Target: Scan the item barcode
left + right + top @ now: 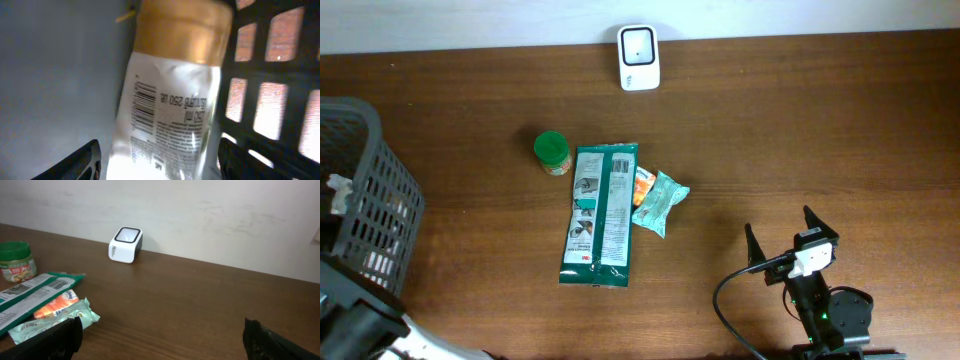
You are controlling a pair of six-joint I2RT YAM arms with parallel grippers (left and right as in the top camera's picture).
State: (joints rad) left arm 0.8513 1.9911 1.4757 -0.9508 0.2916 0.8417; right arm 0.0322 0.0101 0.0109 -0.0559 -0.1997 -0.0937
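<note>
In the left wrist view a bottle (pixel 172 100) with a gold cap and a white label sits between the fingers of my left gripper (pixel 157 152), which is not yet shut on it. The label's barcode (pixel 144 107) faces the camera. The bottle is close beside the black basket wall (pixel 260 75). The white scanner (pixel 638 57) stands at the table's far edge, also in the right wrist view as the scanner (pixel 125 244). My right gripper (pixel 778 225) rests near the front right, open and empty (pixel 160 330). In the overhead view the left gripper and bottle are hidden.
The black basket (pixel 360 200) fills the left side. Mid-table lie a green-lidded jar (pixel 551 152), a long green packet (pixel 601 213), a mint packet (pixel 660 202) and an orange packet (pixel 643 185). A black cable (pixel 730 300) loops beside the right arm.
</note>
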